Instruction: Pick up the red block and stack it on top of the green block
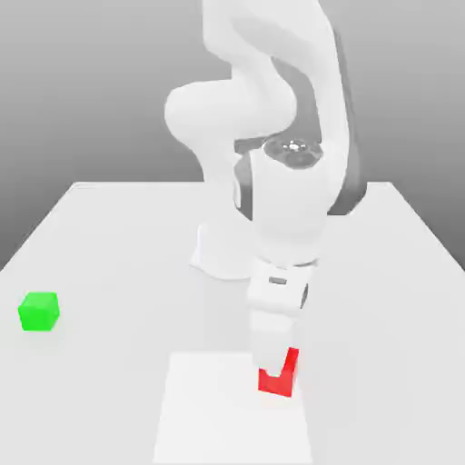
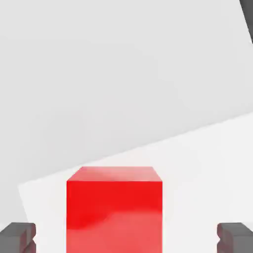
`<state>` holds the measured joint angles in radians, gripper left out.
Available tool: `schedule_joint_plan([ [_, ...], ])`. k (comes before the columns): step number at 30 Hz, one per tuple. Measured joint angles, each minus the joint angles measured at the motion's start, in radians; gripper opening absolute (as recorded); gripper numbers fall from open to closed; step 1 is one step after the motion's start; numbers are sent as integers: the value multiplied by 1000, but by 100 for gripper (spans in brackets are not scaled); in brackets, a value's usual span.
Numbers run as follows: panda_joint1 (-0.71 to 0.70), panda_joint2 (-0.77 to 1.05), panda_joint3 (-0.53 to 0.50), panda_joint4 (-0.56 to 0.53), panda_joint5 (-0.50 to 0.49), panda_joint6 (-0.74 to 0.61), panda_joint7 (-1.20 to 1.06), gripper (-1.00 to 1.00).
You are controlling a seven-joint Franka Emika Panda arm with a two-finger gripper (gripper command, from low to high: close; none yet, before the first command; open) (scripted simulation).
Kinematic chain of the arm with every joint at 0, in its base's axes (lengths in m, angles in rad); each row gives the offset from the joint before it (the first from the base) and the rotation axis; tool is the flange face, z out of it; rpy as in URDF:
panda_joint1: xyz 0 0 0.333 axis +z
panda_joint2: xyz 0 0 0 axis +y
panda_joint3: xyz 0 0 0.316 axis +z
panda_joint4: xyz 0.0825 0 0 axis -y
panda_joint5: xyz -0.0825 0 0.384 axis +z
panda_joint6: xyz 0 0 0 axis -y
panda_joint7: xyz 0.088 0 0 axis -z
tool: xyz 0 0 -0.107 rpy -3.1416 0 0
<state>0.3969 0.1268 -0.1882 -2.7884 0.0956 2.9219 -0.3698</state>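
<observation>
The red block (image 1: 280, 382) lies on the table near the front, on a paler square patch. My gripper (image 1: 274, 361) has come straight down over it, and one white finger covers part of the cube in the exterior view. In the hand view the red block (image 2: 114, 212) sits between the two dark fingertips (image 2: 18, 237), with a clear gap on each side, so the gripper (image 2: 126, 239) is open and not touching the cube. The green block (image 1: 39, 311) rests on the table far off toward the exterior view's left.
The arm's white base (image 1: 221, 254) stands behind the gripper at mid-table. A paler square patch (image 1: 218, 422) marks the table's front part. The table (image 1: 109, 236) stretches grey-white between the red and green blocks.
</observation>
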Motion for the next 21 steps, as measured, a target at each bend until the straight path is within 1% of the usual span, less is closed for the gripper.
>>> schedule_joint_plan([
  [4, -48, 89, 66, 9, 74, 73, -52, 0],
  [5, -63, 106, 83, 10, 79, 88, -55, -100],
  [12, -66, 107, 86, 11, 80, 87, -56, -100],
  [17, -30, 10, 29, 1, -3, 8, 1, -100],
  [21, -25, -73, 7, -12, -66, -62, 48, -100],
])
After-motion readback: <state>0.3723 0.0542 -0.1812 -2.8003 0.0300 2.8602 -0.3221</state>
